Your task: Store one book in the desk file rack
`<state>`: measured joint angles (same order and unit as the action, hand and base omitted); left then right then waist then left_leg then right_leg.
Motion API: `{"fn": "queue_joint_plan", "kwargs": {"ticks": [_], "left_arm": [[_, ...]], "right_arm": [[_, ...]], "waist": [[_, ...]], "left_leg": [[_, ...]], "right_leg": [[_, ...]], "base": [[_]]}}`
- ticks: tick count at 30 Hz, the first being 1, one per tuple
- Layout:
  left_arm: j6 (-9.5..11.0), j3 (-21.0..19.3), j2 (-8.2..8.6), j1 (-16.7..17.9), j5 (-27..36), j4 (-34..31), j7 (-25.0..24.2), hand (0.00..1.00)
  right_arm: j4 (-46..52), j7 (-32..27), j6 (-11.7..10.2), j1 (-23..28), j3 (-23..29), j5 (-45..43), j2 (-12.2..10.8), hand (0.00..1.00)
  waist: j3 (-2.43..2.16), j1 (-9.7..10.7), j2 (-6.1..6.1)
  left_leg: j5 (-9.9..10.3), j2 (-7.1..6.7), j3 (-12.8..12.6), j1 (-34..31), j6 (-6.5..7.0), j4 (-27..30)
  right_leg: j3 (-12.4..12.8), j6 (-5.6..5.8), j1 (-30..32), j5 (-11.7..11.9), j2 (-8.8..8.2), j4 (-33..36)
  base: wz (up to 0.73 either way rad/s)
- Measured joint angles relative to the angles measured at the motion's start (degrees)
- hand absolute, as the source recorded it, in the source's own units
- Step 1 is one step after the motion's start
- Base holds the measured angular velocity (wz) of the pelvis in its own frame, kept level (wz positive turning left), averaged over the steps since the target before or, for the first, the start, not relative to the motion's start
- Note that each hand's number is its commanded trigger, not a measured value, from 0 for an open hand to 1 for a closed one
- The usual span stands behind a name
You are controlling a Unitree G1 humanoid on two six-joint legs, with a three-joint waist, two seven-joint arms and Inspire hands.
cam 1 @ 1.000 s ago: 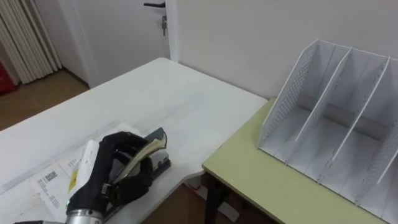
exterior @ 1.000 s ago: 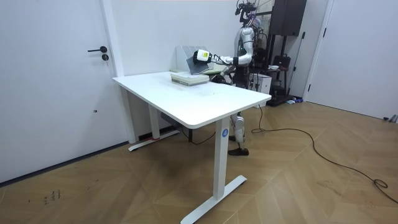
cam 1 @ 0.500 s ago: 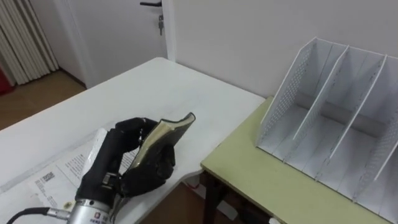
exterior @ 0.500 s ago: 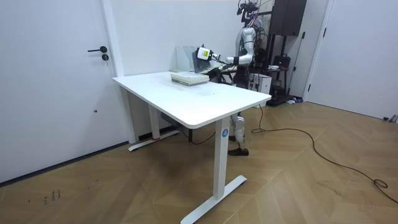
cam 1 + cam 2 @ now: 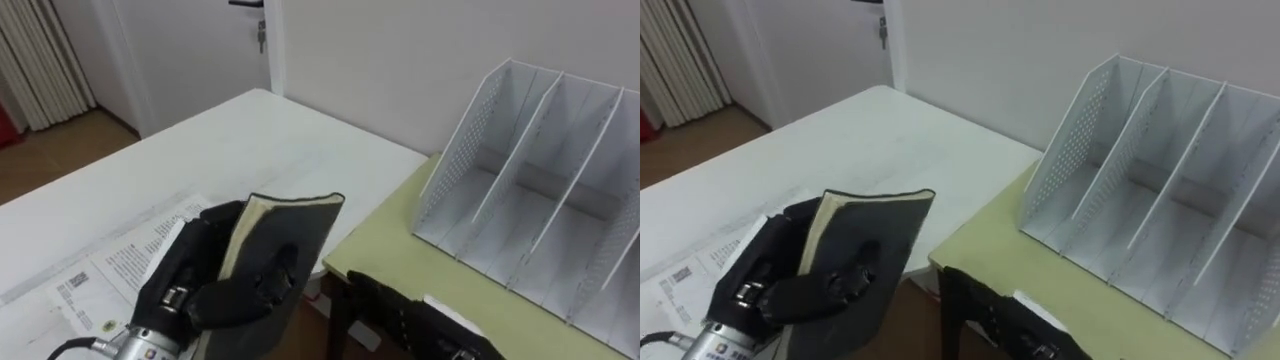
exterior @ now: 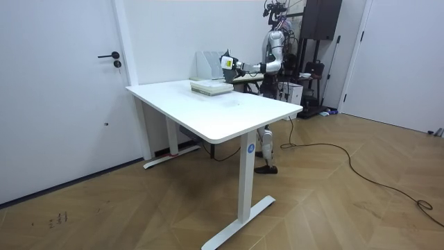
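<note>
My left hand (image 5: 215,295) is shut on a dark-covered book (image 5: 285,235), holding it nearly upright with its pale page edge turned to the left. It hangs above the near corner of the white desk (image 5: 220,140), clear of the printed book (image 5: 110,270) lying flat there. The white file rack (image 5: 540,190) stands on the yellow-green table (image 5: 400,265) to the right, its slots facing me and holding nothing, well apart from the book. My right hand (image 5: 420,320) shows low in the middle, over that table's near edge. In the room view the book (image 6: 226,61) is up beside the rack (image 6: 205,64).
The white desk meets the yellow-green table edge to edge, with a dark table leg (image 5: 335,325) showing in front of where they meet. A wall runs behind the rack, and a door (image 5: 190,40) stands at the far left. In the room view a flat stack (image 6: 210,87) lies on the desk.
My left hand has lifted the dark book off the flat stack and tipped it upright, moving it right toward the rack. My right hand has come into view at the bottom.
</note>
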<state>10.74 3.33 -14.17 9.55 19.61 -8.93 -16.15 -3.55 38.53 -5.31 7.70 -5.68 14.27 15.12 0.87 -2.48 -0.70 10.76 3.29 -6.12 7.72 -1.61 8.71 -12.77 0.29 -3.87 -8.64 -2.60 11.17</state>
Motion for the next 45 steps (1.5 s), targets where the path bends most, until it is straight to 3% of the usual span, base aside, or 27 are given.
{"fn": "queue_joint_plan", "kwargs": {"ticks": [3,7,16,20,24,29,36,37,38,41,43,44,45], "left_arm": [[-0.19,-0.34,0.01,-0.06,3.73,-0.01,-2.39,1.00],[-1.57,-0.40,0.06,-0.06,7.87,-0.01,-4.65,1.00],[-4.72,-1.26,0.28,-0.07,15.97,0.04,-11.04,1.00],[-6.60,-1.12,0.23,-0.22,16.95,0.46,-13.45,1.00],[-8.83,-1.11,0.20,-0.28,16.95,2.27,-15.14,1.00],[-10.02,-1.54,0.05,-0.31,18.65,2.30,-17.65,1.00],[-11.74,-2.09,-0.63,-1.11,20.40,2.30,-19.99,1.00],[-11.81,-2.09,-0.64,-1.11,20.56,2.30,-20.09,1.00],[-12.08,-2.13,-0.65,-1.12,20.91,2.30,-20.36,1.00],[-12.37,-2.10,-0.81,-1.11,21.53,2.30,-20.70,1.00],[-12.97,-1.97,-1.62,-1.10,22.95,2.30,-21.13,1.00],[-13.20,-1.96,-2.19,-1.11,23.73,2.30,-21.75,1.00],[-13.22,-1.99,-2.50,-1.11,24.03,2.29,-22.71,1.00]], "right_arm": [[0.30,1.10,0.03,-1.43,0.30,6.14,0.01,0.00],[1.74,2.22,0.05,-1.56,0.40,11.23,-0.07,0.00],[2.54,4.81,1.88,-2.20,2.79,17.96,-0.34,0.00],[3.99,6.96,3.02,-2.23,2.70,19.60,-0.34,0.00],[4.06,8.30,4.33,-2.23,2.55,19.68,-0.45,0.00],[4.24,9.33,6.07,-2.24,2.44,20.95,-1.81,0.00],[4.23,11.23,7.57,-2.24,2.42,22.86,-1.79,0.00],[4.23,11.28,7.86,-2.24,2.42,23.17,-1.78,0.05],[4.23,11.38,7.95,-2.23,2.42,23.58,-1.75,0.17],[4.20,11.54,8.71,-2.12,1.89,24.52,-1.75,0.31],[4.20,11.54,9.16,-2.11,1.79,25.02,-1.76,0.65],[4.14,11.53,9.31,-2.09,1.63,25.63,-1.76,1.00],[4.14,11.53,9.54,-2.04,1.44,25.92,-1.78,1.00]], "waist": [[0.37,0.43,-0.82],[0.35,0.49,-0.96],[0.44,0.58,0.86],[0.20,0.45,1.31],[0.20,0.28,1.22],[0.08,0.02,0.31],[0.01,-0.73,-0.18],[0.01,-0.77,-0.18],[0.01,-0.82,-0.18],[0.01,-0.92,-0.16],[0.00,-1.04,-0.19],[0.00,-1.06,-0.19],[-0.02,-1.04,-0.17]], "left_leg": [[0.02,0.02,-0.02,-0.03,-0.02,-0.01],[0.07,0.04,0.00,0.05,-0.11,-0.01],[0.11,0.10,0.03,-0.11,-0.15,-0.10],[0.16,0.11,0.01,-1.25,-0.16,0.00],[0.16,0.04,-0.29,-1.37,-0.16,0.08],[0.16,0.05,-1.35,-1.36,-0.16,0.60],[0.17,0.04,-1.72,-1.44,-0.16,0.71],[0.17,0.05,-1.72,-1.49,-0.16,0.71],[0.18,0.07,-1.72,-1.63,-0.15,0.71],[0.42,0.22,-1.72,-1.88,0.02,0.70],[0.49,0.27,-1.71,-2.27,0.04,0.69],[0.49,0.26,-1.71,-2.43,0.04,0.70],[0.49,0.25,-1.71,-2.41,0.04,0.73]], "right_leg": [[0.19,0.00,0.02,0.00,0.03,-0.13],[0.56,-0.03,-0.07,0.05,0.10,-0.34],[0.47,-0.05,0.06,0.08,0.19,-0.34],[0.39,-0.05,1.33,0.07,0.15,0.10],[0.81,-0.06,1.94,0.06,0.00,0.67],[1.59,-0.04,2.25,0.04,-0.03,0.84],[1.90,-0.05,2.82,0.04,-0.10,1.52],[1.88,-0.05,2.86,0.04,-0.09,1.52],[1.85,-0.05,2.92,0.04,-0.09,1.53],[1.74,-0.06,3.09,0.04,0.05,1.51],[1.62,-0.11,3.58,0.08,0.11,1.64],[1.59,-0.14,3.70,0.09,0.10,1.65],[1.60,-0.15,3.65,0.10,0.09,1.68]], "base": [[-0.03],[-0.04],[0.01],[-0.01],[-0.06],[-0.10],[-0.03],[0.04],[0.06],[0.03],[0.00],[0.00],[0.00]]}}
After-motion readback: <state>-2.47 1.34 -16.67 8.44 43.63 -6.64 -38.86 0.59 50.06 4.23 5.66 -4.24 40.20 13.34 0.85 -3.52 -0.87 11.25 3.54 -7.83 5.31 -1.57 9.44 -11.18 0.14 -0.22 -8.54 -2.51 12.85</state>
